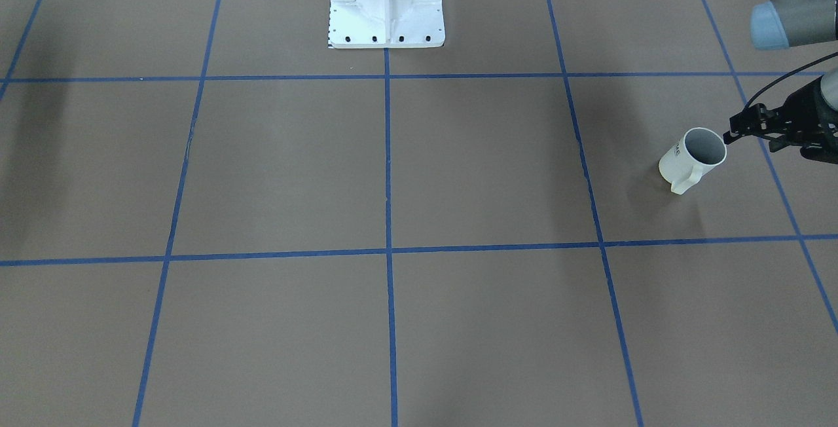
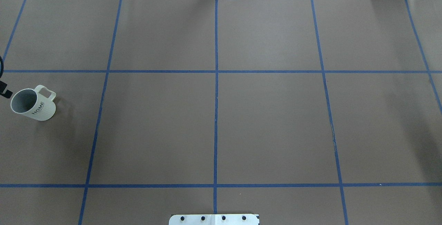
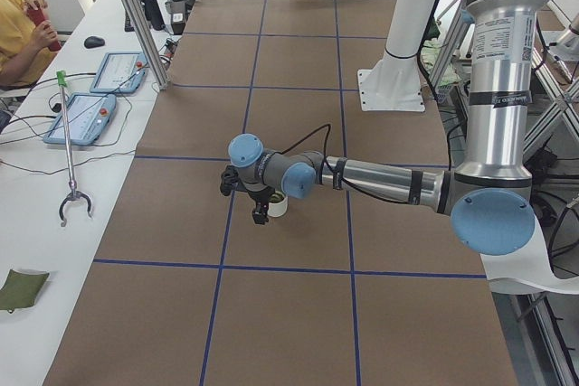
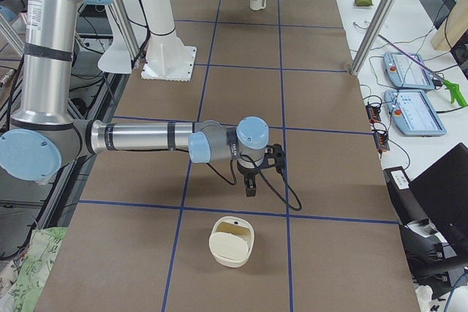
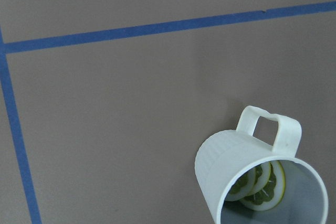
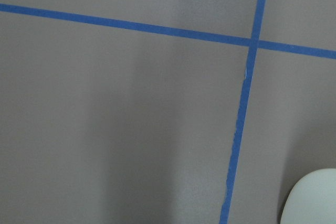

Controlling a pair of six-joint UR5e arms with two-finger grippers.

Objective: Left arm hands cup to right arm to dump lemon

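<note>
The cup (image 2: 33, 103) stands upright on the brown counter (image 2: 269, 125), far out at the 9 o'clock edge of the overhead view. Its blocky handle points toward 2 o'clock and the dark lettering faces the robot. In the left wrist view the lemon (image 5: 261, 184) lies inside the cup, leaning on the grey inner wall on the handle side.

The left gripper (image 1: 730, 135) hangs at the cup's 10 o'clock in the overhead view, its black tips just beside the rim. Whether they touch it cannot be told, but the jaws stand wide open. Nothing sits between them.

The right gripper (image 4: 251, 185) shows at the top edge of the left side view and, larger, in the right side view. It points down over the counter near a blue tape line (image 4: 219, 208), well apart from the cup, and its jaws are wide open. A cream rounded object (image 4: 232, 242) lies at its 6 o'clock in that view.
</note>
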